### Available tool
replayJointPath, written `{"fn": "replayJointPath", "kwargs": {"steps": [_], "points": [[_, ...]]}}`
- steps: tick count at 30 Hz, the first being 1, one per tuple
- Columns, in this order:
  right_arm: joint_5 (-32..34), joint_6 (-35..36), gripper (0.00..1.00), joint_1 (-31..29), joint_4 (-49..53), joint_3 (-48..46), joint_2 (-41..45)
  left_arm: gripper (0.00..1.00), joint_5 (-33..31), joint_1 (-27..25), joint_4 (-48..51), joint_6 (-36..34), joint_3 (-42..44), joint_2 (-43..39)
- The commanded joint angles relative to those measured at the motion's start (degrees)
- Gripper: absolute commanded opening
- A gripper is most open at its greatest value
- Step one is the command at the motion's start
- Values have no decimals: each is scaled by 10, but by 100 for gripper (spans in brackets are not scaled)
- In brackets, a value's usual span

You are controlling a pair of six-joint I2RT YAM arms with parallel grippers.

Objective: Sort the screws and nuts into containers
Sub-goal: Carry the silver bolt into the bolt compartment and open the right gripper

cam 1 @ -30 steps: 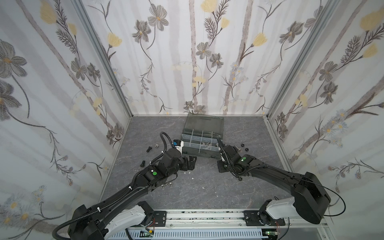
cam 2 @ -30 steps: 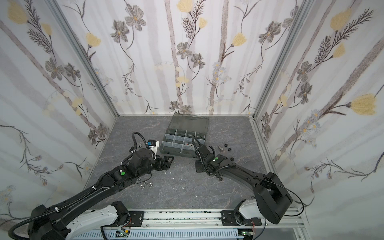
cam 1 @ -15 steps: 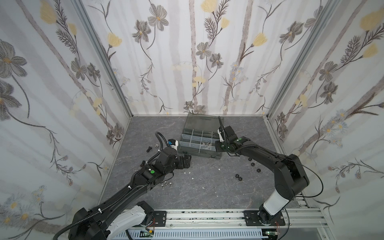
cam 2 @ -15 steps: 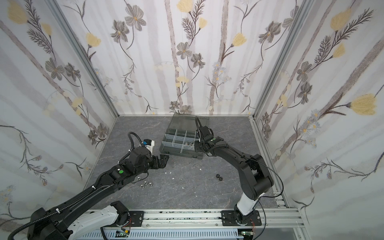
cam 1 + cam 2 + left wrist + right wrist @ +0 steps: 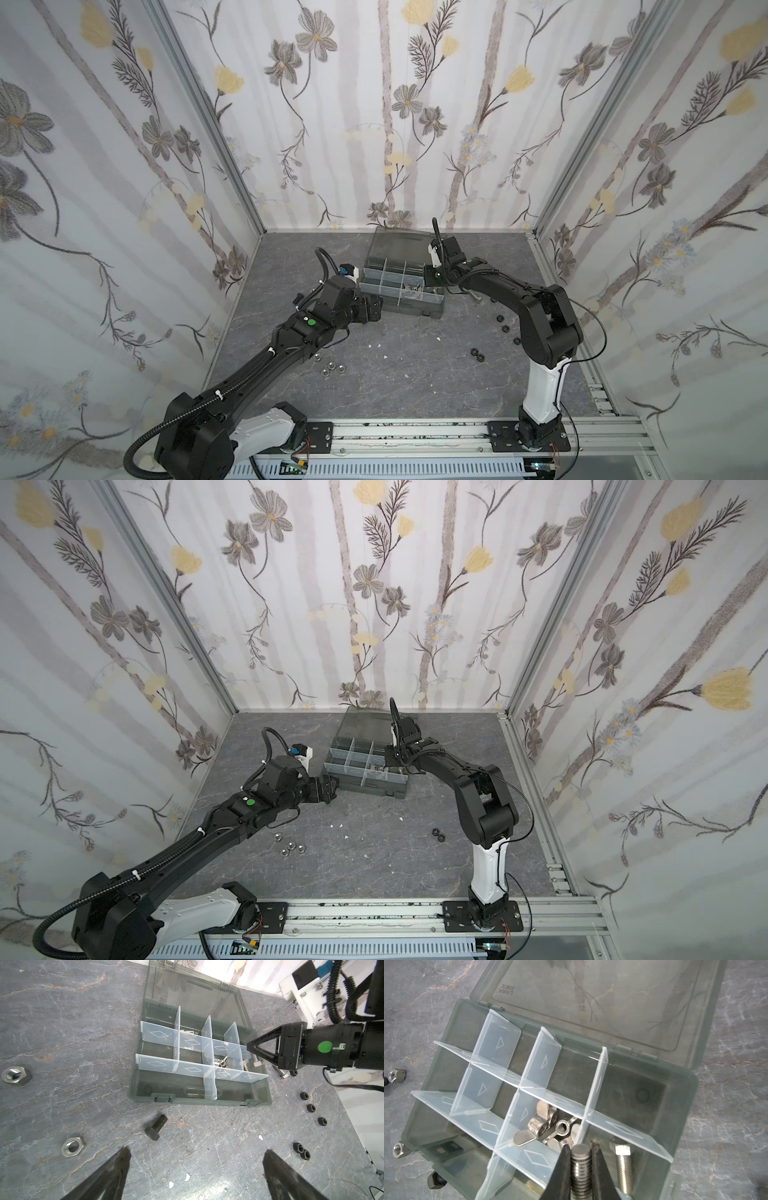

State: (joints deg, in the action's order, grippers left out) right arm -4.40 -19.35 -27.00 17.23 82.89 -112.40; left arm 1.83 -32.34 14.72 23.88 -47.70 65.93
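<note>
The right claw (image 5: 580, 1145) is pinching a silver screw (image 5: 581, 1169) by its thread over the right end of the open case (image 5: 683, 1118). There a second screw (image 5: 623, 1159) lies in the compartment just right of the wing nuts (image 5: 542, 1126). The left claw (image 5: 196, 1150) hangs spread wide above the table (image 5: 62, 1022) beside the case's near left corner, with a black screw (image 5: 155, 1128) lying between it and the case and black nuts (image 5: 311, 1108) loose to the right.
</note>
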Motion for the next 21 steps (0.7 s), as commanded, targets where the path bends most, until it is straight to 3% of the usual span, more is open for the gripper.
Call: {"fn": "replayJointPath", "kwargs": {"steps": [1,8,14,21], "points": [[-14,5,4,4,-13,15,-15,100,13,8,-7,-14,-5,3],[-15,9,5,7,-8,10,-15,100,18,14,-13,-11,8,-2],[-13,8,33,9,-11,-8,-4,100,22,15,-14,-9,10,-5],[-4,6,38,11,-7,-17,22,100,25,15,-8,-10,4,-17]]}}
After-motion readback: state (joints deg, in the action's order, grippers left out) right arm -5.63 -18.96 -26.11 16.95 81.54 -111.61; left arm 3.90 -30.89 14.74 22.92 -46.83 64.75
